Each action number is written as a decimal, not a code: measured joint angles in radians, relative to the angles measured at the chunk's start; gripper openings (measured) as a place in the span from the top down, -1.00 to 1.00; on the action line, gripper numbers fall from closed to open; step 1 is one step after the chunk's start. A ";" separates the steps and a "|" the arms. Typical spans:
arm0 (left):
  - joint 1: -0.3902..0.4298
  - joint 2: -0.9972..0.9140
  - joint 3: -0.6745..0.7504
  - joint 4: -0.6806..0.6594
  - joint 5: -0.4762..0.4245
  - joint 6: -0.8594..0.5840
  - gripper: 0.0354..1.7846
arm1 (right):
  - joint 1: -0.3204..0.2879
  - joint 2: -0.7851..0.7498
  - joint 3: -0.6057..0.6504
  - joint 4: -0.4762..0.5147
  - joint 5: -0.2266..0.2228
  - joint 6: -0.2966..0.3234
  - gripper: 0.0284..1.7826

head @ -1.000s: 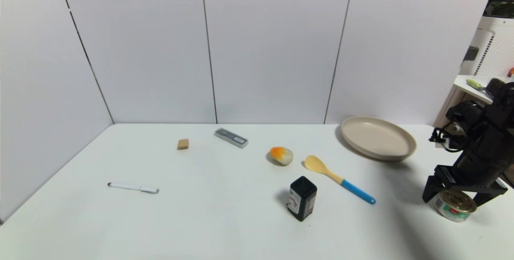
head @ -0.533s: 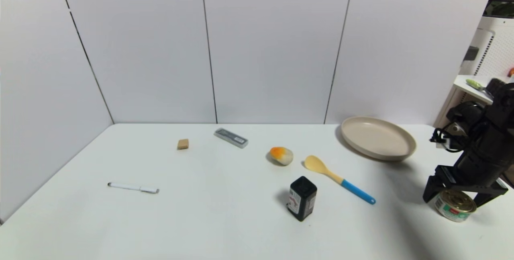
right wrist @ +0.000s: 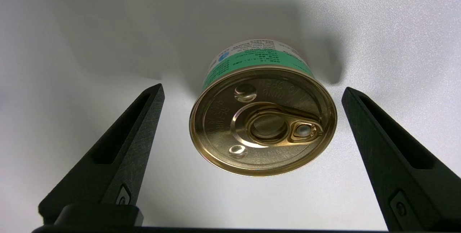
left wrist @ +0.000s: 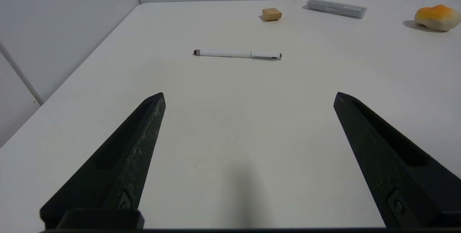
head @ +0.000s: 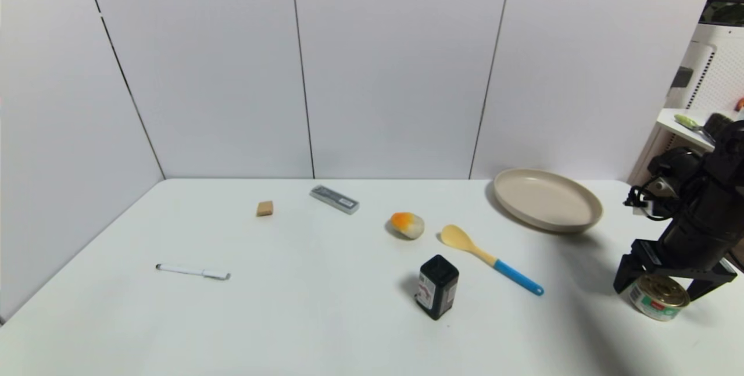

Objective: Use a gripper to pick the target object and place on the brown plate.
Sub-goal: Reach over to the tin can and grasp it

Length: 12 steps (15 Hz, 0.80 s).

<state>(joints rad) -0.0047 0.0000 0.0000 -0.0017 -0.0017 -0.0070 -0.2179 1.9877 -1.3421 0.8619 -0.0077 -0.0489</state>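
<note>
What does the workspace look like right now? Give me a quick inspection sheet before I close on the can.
Surface: white table, no spills seen.
Job's things: tin can upright near the table's right edge, gold pull-tab lid up; brown plate behind it, nothing on it.
Clutter: black bottle, wooden spoon with blue handle, orange-white lump, grey case, tan block, white pen.
Grippers: right gripper open, fingers on either side of the can, not touching; left gripper open above bare table, holding nothing.
Cables: black cables on the right arm, hanging off the table.
Surroundings: white wall panels; shelf at far right.
</note>
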 joint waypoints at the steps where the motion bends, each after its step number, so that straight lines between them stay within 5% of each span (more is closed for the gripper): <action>1: 0.000 0.000 0.000 0.000 0.000 0.000 -0.89 | 0.000 0.000 0.000 0.000 0.000 0.000 -0.90; 5: 0.000 0.000 0.000 0.000 0.000 0.000 -0.89 | 0.000 0.003 0.003 0.000 -0.001 0.001 -0.90; 9: 0.000 0.000 0.000 0.000 -0.001 0.000 -0.89 | 0.000 0.004 0.006 0.001 0.000 0.002 -0.26; 12: 0.000 0.000 0.000 0.000 0.000 0.000 -0.89 | 0.000 0.004 0.006 0.001 0.000 0.002 -0.22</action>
<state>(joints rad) -0.0047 0.0000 0.0000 -0.0017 -0.0017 -0.0072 -0.2179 1.9915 -1.3364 0.8626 -0.0081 -0.0470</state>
